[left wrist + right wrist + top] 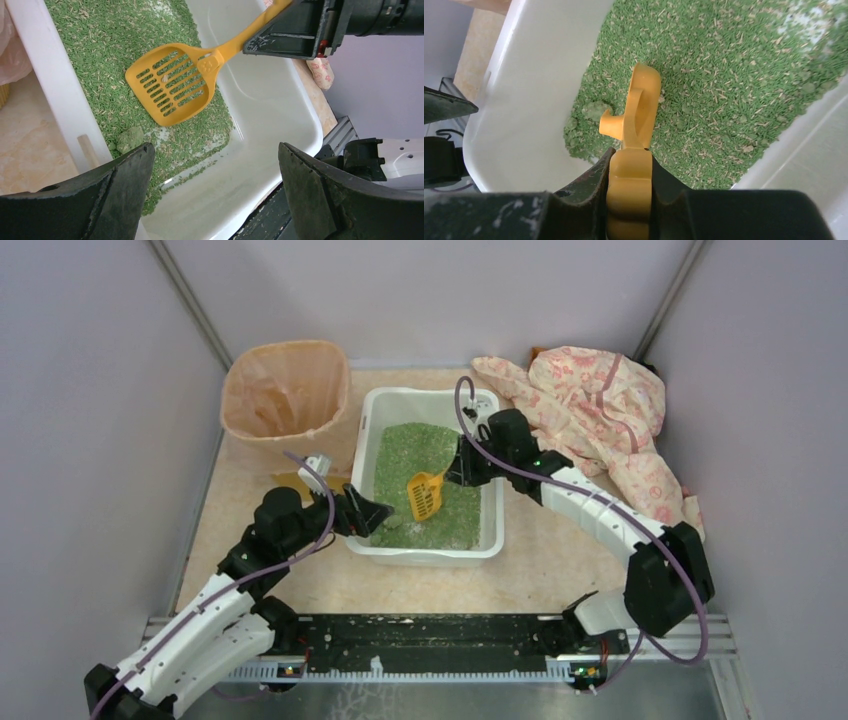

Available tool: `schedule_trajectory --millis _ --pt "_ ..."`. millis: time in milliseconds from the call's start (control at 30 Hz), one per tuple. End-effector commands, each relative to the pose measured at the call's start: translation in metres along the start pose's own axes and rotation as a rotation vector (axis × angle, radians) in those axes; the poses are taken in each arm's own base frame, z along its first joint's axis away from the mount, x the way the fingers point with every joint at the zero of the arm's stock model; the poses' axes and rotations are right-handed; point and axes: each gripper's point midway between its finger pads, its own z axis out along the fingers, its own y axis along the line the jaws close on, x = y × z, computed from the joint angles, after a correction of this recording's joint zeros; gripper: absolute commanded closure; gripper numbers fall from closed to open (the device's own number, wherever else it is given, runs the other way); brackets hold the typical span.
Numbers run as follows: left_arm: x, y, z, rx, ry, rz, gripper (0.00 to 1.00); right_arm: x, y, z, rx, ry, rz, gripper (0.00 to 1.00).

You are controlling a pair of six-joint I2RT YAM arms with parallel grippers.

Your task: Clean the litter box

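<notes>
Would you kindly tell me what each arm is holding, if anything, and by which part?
The right tool grips the orange-yellow scoop by its handle, near the handle's end. The left tool is open and holds nothing.

My left arm (200, 625) bent low, reaching forward; left gripper (378, 512) jaws wide apart. My right arm (600, 515) arched inward; right gripper (457, 472) clamped on scoop (425, 496) handle.

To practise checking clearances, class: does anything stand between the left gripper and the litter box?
Nothing visible does. The left gripper, fingers open, is right at the near-left rim of the litter box. The scoop, held in the right gripper, is further in over the litter, not between them.
</notes>
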Motion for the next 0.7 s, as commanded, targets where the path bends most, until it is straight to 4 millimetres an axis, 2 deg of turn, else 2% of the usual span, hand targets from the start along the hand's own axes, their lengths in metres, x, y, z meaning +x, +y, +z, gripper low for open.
schedule_trajectory --millis 0,167,400,500,667 --pt "-0.003 0.0 -0.002 0.003 -0.022 0.016 0.01 0.0 0.011 0.008 -0.105 0.02 0.042 1.0" --pt "-0.002 0.0 -0.003 0.008 -0.026 0.012 0.01 0.024 0.005 0.024 -0.142 0.098 0.1 1.0" --pt "-0.002 0.004 -0.005 -0.009 -0.039 0.021 0.01 0.053 0.014 0.047 -0.294 0.187 0.235 1.0" --pt "-0.002 0.005 -0.006 -0.014 -0.039 0.02 0.01 0.058 0.023 0.052 -0.379 0.198 0.281 1.0" --pt "-0.001 0.005 -0.006 -0.014 -0.038 0.016 0.01 0.06 0.039 0.049 -0.502 0.205 0.356 1.0"
